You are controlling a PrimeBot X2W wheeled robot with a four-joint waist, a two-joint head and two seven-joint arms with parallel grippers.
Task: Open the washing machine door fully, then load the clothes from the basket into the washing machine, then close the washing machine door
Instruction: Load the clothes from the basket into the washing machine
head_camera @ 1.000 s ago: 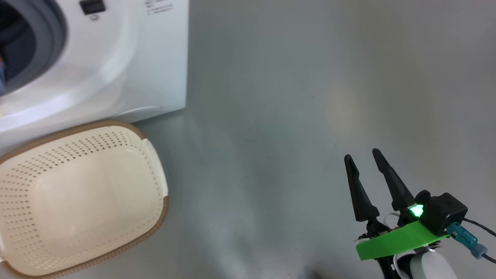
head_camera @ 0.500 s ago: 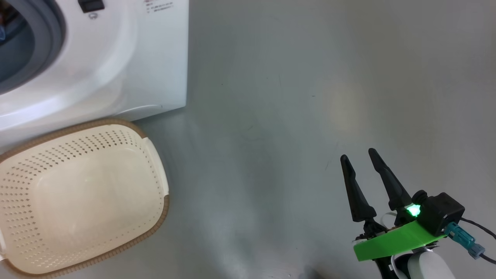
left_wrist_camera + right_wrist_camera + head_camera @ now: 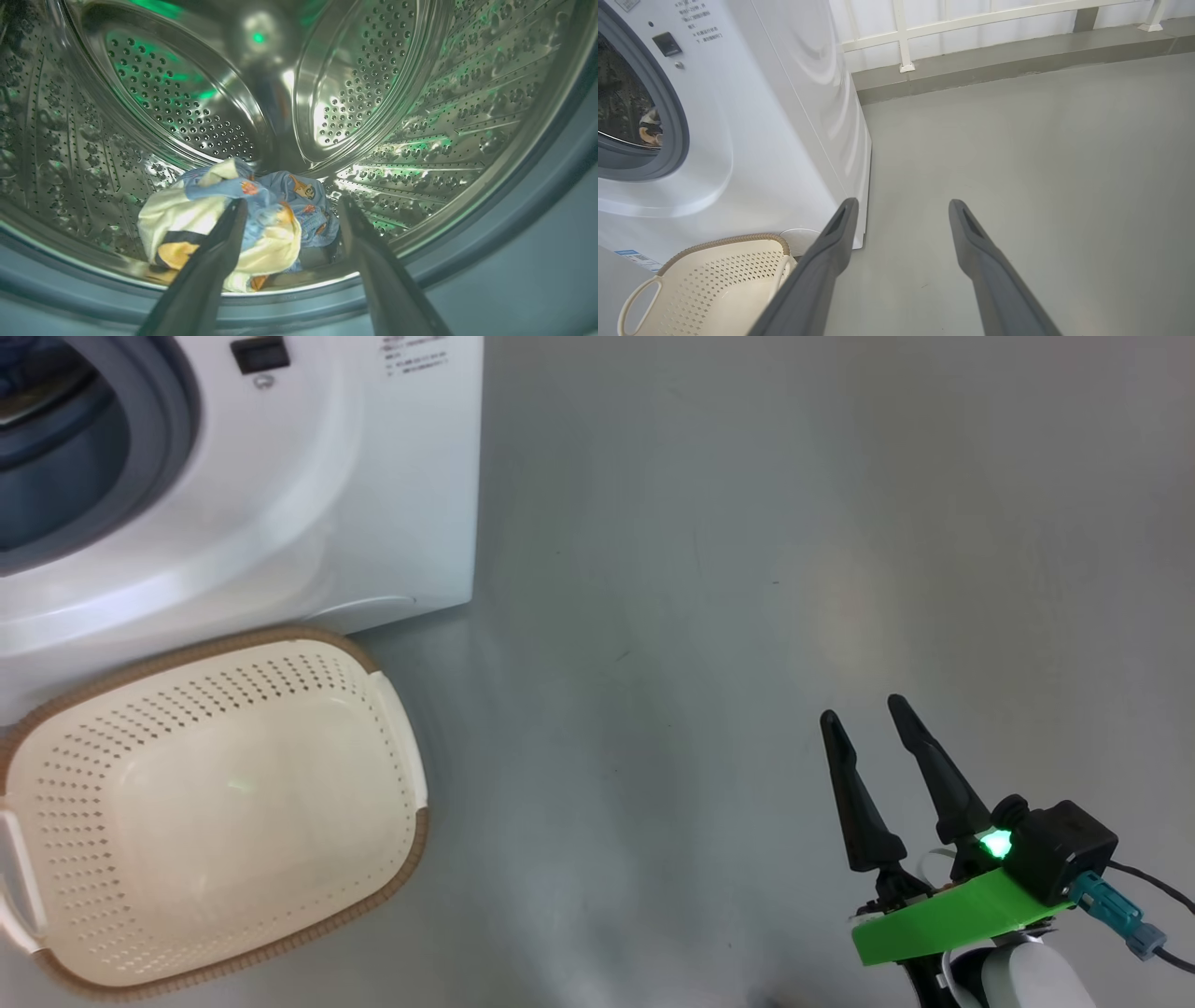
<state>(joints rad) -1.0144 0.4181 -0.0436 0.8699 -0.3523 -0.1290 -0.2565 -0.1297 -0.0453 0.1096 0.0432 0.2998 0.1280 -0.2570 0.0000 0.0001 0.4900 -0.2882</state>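
A: Biggest item first. Where is the washing machine (image 3: 373, 495)?
B: Upper left of the head view, white, standing on the grey floor (image 3: 747, 569). Its round opening, ringed by the grey-blue gasket (image 3: 187, 429), is cut off by the left edge of the frame.
A: And the drum (image 3: 420, 93)?
B: It spans the left wrist view. Perforated steel, with green glints on it.
A: Where is the basket (image 3: 233, 803)?
B: Lower left of the head view, on the floor just in front of the machine's base. Its bare smooth bottom shows.
A: And the clothes (image 3: 275, 186)?
B: Heaped at the bottom of the drum, lower centre of the left wrist view. A blue garment with orange prints lies over a cream piece (image 3: 159, 219).
A: Tools next: the left gripper (image 3: 293, 200)?
B: Fingers spread wide, reaching in over the gasket lip. The tips frame the heap, and the finger at the left of the frame crosses in front of the cream piece. Cloth shows beyond the gap, none of it pinched. Whether a tip touches fabric, I cannot tell.
A: And the right gripper (image 3: 861, 707)?
B: Lower right of the head view, fingers apart and pointing up the frame. It is over bare floor, well apart from basket and machine. It holds nothing.
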